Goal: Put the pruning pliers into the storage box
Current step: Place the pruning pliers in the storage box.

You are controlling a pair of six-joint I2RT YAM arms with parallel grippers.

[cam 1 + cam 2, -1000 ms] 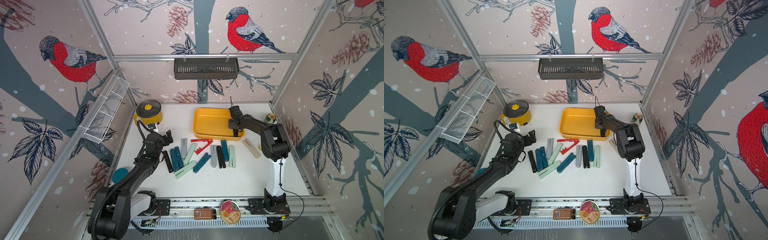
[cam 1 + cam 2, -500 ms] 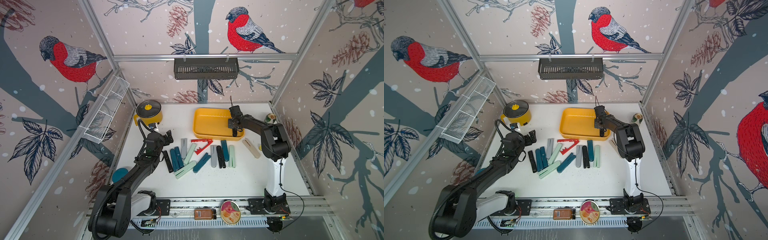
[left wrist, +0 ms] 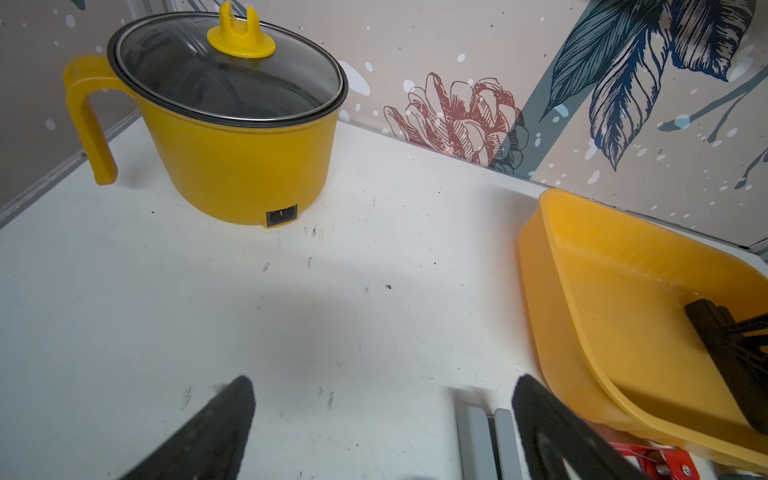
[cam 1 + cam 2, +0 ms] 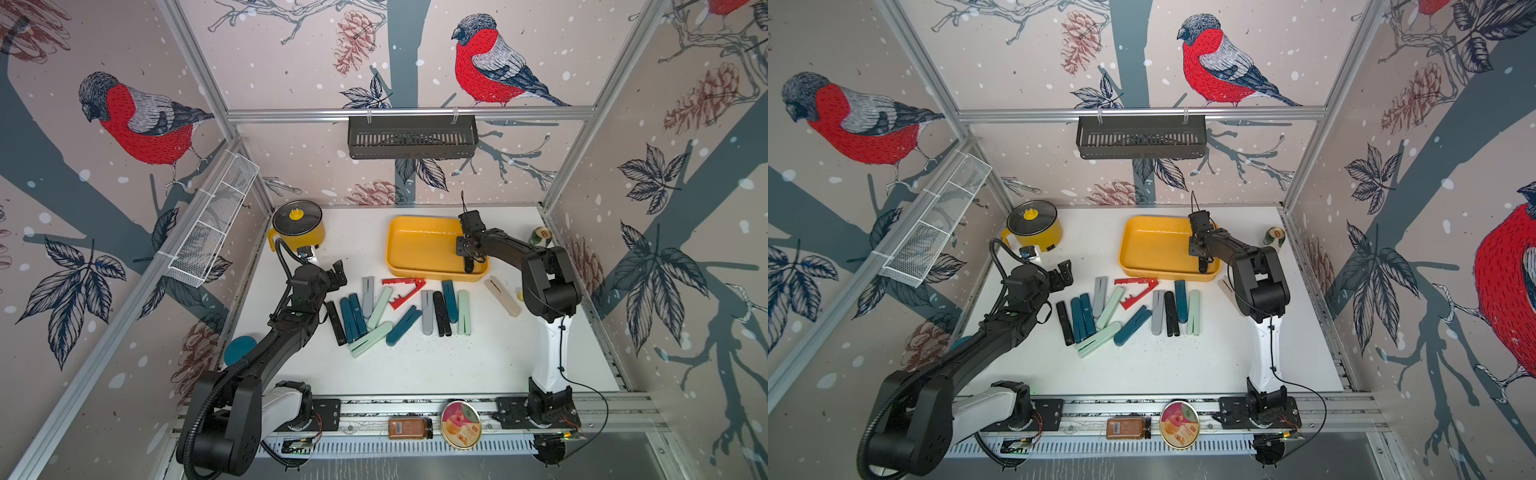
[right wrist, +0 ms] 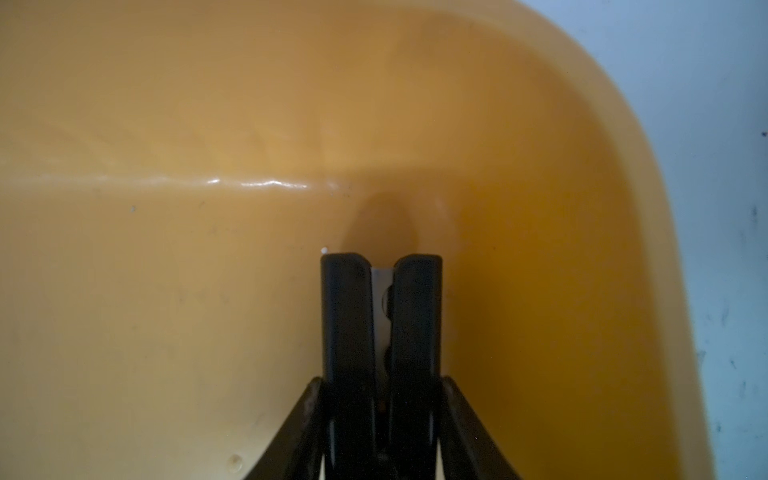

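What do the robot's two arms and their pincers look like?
Both arms are black, with a white lower segment. The left arm carries a ribbed black hose; a thin black cable runs along the right arm. The left pincer and right pincer have flat, black, tapering fingers.

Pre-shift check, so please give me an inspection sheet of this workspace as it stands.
Surface: white table, dark scuff specks.
Job's things: storage box holds only the black pliers; the other pliers lie on the table, red pair spread open.
Clutter: yellow pot, numbered ball, jar, tin.
Grippers: left claw open, empty; right claw shut on the black pliers inside the box.
Cables: corrugated hose on left arm; thin wire down right arm.
Surroundings: bird wallpaper, black rack, wire basket.
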